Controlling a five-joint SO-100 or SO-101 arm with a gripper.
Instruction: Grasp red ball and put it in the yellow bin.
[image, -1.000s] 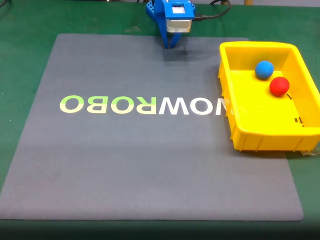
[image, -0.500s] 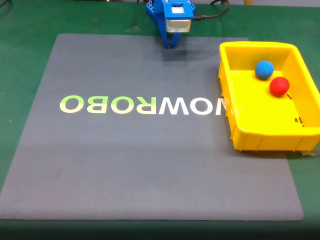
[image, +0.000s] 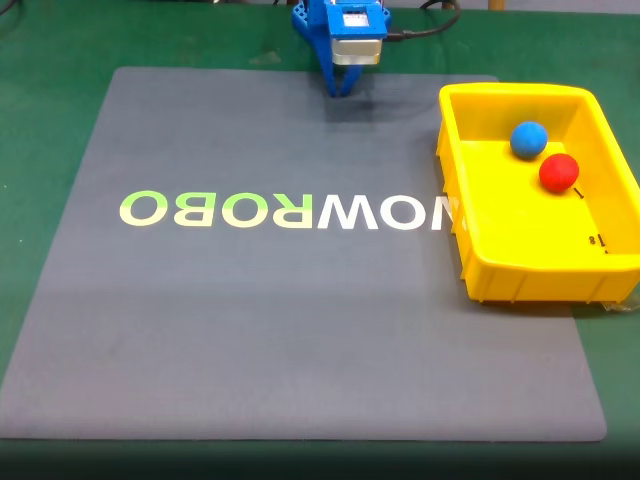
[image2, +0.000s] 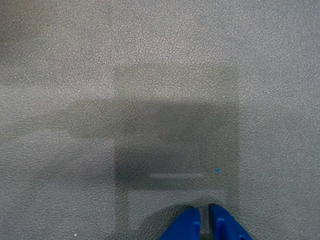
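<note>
The red ball (image: 559, 172) lies inside the yellow bin (image: 520, 278) at the right of the fixed view, just below and right of a blue ball (image: 529, 139). My blue gripper (image: 341, 91) hangs at the far top edge of the grey mat, well left of the bin, pointing down with its fingers together and nothing between them. In the wrist view the two blue fingertips (image2: 187, 225) sit nearly touching at the bottom edge, above bare grey mat.
A large grey mat (image: 250, 330) with mirrored lettering (image: 285, 210) covers the green table. The bin stands on the mat's right edge. A black cable (image: 425, 30) runs off behind the arm.
</note>
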